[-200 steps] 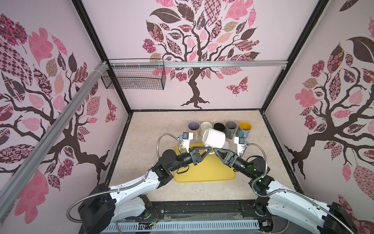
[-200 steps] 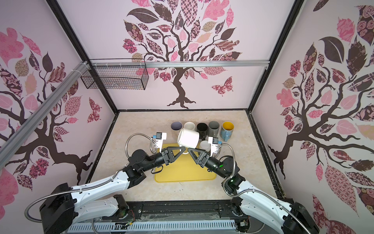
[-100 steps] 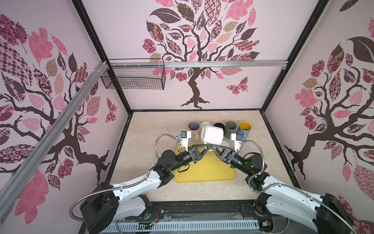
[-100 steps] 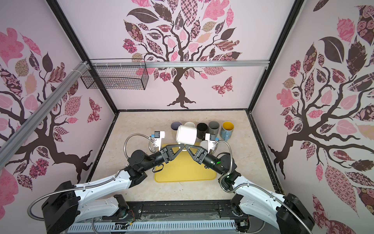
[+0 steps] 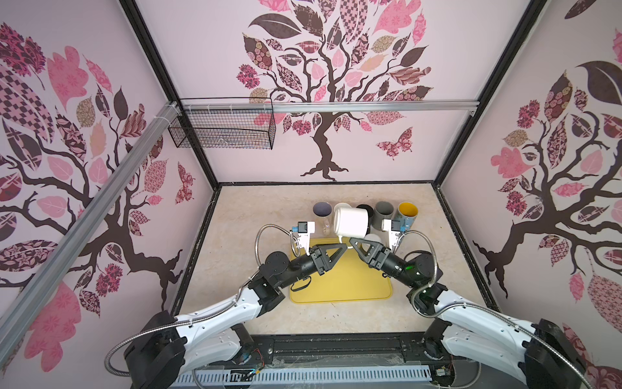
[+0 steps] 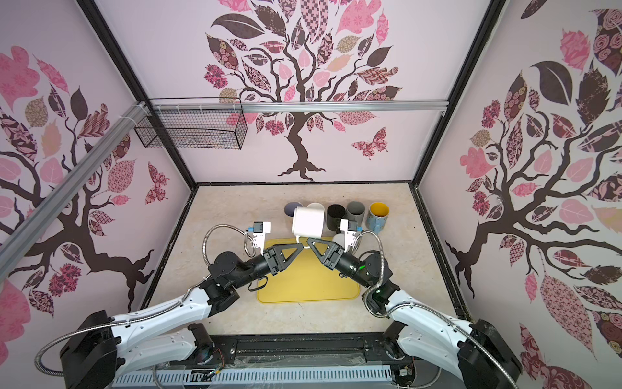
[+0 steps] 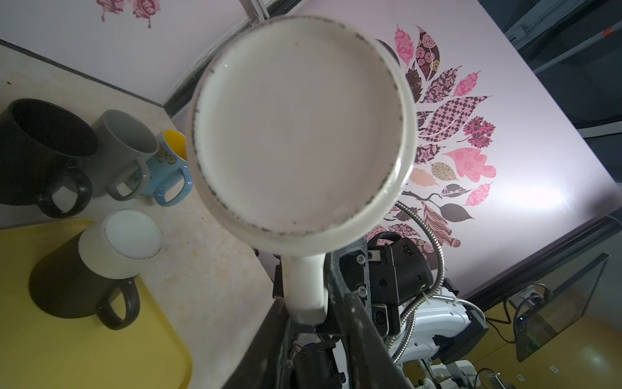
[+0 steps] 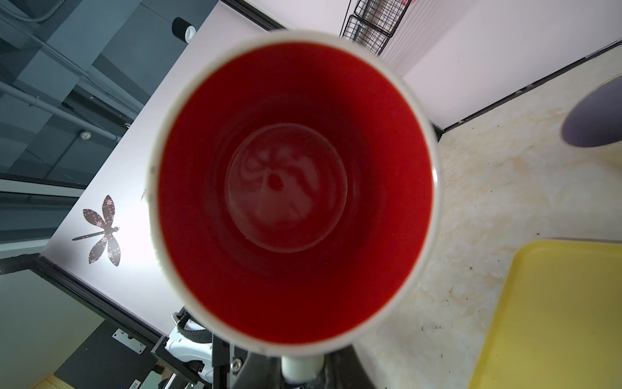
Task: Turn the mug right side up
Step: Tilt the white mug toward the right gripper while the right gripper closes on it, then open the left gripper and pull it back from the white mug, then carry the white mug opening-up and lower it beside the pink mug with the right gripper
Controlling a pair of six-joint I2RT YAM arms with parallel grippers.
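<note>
A white mug (image 5: 351, 222) (image 6: 308, 220) with a red inside hangs in the air over the far edge of the yellow tray (image 5: 340, 283), lying on its side with the handle pointing down. Its base (image 7: 299, 134) faces the left wrist camera. Its red mouth (image 8: 292, 188) faces the right wrist camera. My right gripper (image 5: 351, 239) (image 8: 299, 370) is shut on the white handle from the right. My left gripper (image 5: 345, 246) (image 7: 308, 303) straddles the same handle from the left, its jaws slightly parted with a small gap beside the handle.
Several upright mugs stand in a row at the back, among them purple (image 5: 322, 208), grey (image 5: 384, 210) and blue with a yellow inside (image 5: 408, 212). A black mug (image 7: 84, 279) sits upside down on the tray's far corner. A wire basket (image 5: 222, 129) hangs on the back wall.
The mug has swung from a slant to lying level and shifted slightly left. My right gripper has closed on the handle, and the left jaws have loosened around it.
</note>
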